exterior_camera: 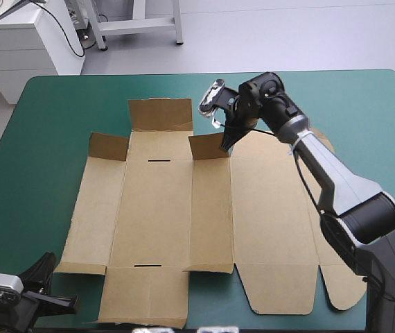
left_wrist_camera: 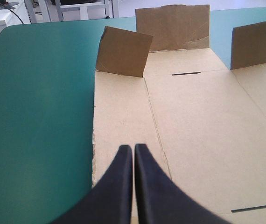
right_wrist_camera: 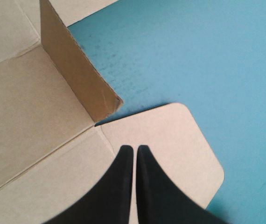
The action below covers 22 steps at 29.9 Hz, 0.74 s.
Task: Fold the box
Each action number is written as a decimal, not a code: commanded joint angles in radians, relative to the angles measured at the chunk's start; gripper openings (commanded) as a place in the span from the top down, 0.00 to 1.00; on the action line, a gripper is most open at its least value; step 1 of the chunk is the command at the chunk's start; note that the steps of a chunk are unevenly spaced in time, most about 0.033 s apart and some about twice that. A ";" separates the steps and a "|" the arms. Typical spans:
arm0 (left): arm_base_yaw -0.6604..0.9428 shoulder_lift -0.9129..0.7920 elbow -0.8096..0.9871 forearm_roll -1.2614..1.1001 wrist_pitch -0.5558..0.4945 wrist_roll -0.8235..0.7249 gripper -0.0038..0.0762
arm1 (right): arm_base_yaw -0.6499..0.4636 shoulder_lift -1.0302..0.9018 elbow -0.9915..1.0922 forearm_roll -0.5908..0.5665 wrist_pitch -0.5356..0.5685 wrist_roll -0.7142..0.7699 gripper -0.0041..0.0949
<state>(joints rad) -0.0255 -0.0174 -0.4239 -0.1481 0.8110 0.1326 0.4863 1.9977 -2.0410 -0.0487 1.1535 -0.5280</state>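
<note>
The brown box (exterior_camera: 183,215) lies as a flat cut sheet in the middle of the table. Three flaps along its far edge stand raised: the left flap (exterior_camera: 109,146), the middle flap (exterior_camera: 160,114) and the right flap (exterior_camera: 208,146). My right gripper (exterior_camera: 225,144) is shut, its tips pointing down at the board just beside the right flap. In the right wrist view this gripper (right_wrist_camera: 134,148) hovers over a rounded tab (right_wrist_camera: 179,149), next to the raised flap (right_wrist_camera: 81,79). My left gripper (exterior_camera: 45,269) is shut and empty near the table's front left corner, off the sheet. The left wrist view shows it (left_wrist_camera: 133,149) facing along the box (left_wrist_camera: 207,121).
Two thin dark slots (exterior_camera: 159,161) (exterior_camera: 146,265) cut the sheet's middle panel. Rounded lid tabs (exterior_camera: 343,284) lie flat at the front right. The teal-green cover (exterior_camera: 38,146) shows in a wide strip left of the box and along the far edge.
</note>
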 commanded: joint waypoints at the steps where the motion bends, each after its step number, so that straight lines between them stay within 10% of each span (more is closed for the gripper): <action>1: -0.003 0.010 -0.045 -0.032 -0.066 -0.008 0.96 | -0.068 -0.103 -0.030 0.089 0.038 0.075 0.96; 22: -0.003 0.599 -0.400 0.295 0.174 -0.008 0.96 | -0.268 -0.688 0.806 0.303 -0.160 0.203 0.96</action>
<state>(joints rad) -0.0255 0.4913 -0.7633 0.1176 0.9996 0.1326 0.2462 1.4189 -1.2994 0.2277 1.0714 -0.3161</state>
